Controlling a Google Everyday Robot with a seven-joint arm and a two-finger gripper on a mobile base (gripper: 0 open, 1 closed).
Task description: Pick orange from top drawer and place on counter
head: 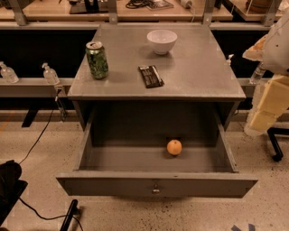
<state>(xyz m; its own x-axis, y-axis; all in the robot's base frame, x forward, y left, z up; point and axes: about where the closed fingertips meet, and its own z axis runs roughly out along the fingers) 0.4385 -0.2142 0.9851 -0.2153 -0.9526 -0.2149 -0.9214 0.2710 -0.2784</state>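
The orange [174, 147] lies inside the open top drawer [156, 184], right of centre. The drawer is pulled far out toward me, its flat front panel and small knob [156, 188] at the bottom of the view. The counter [198, 74] is the grey metal cabinet top above it. White and cream parts of my gripper show at the right edge, level with the cabinet's right side.
On the counter stand a green can [97, 59] at the left, a white bowl [161, 41] at the back and a dark snack bar [150, 76] in the middle. A wooden workbench [54, 10] runs behind. Cables [40, 135] lie on the floor at the left.
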